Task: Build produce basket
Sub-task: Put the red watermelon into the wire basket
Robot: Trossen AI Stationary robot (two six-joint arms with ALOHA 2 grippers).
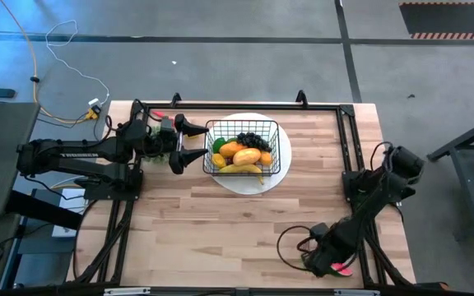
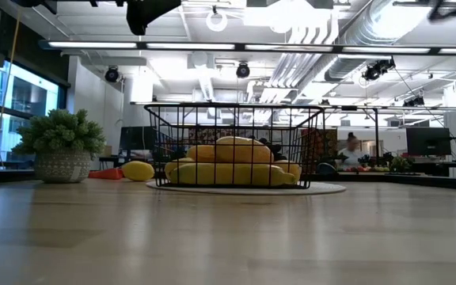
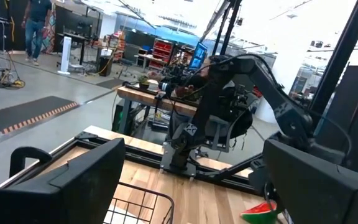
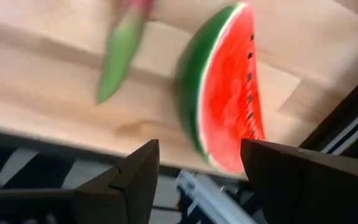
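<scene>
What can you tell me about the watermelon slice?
The watermelon slice is a toy wedge with a green rind, a thin pale line under it, and bright red flesh dotted with a few dark seeds. It looks like smooth plastic. It sits at the near right corner of the wooden table, by the edge, just ahead of the right tool, whose fingers stand apart without touching it.

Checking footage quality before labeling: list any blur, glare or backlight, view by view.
Right wrist view: watermelon slice and a green piece smeared by motion. Low view: ceiling lights glare, basket backlit. High view: evenly lit, sharp. Left wrist view: near fingers soft.
</scene>
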